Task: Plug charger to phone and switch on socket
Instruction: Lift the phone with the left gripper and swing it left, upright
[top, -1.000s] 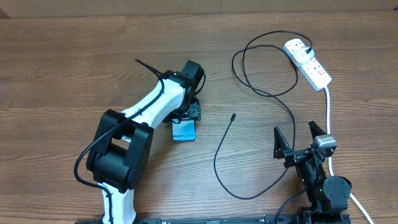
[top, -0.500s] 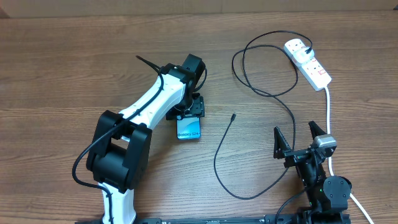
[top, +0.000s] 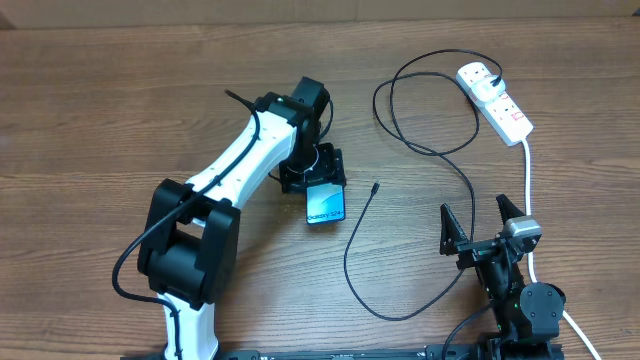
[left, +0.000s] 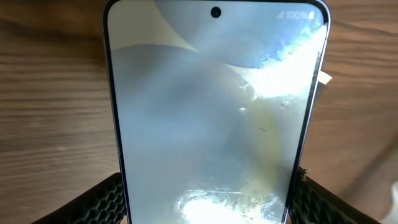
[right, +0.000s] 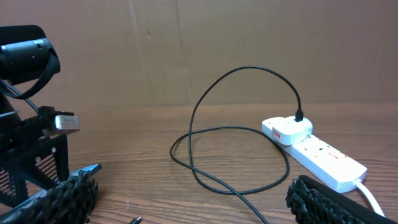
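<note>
One end of the slim blue-white smartphone (top: 327, 206) hides beneath the black left gripper (top: 316, 176) overhead, and the left wrist view crops its lower end. Whether the white oblong power strip (top: 497, 100) is switched on is too small to tell.

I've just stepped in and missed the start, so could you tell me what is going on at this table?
The left gripper holds the Galaxy S24 phone by its sides, screen up, near the middle of the table. The connector tip of the black charger cable lies free just to the phone's right, not yet plugged in. The cable's other end already sits at the white power strip. The right gripper waits open and empty near the front edge.
</note>
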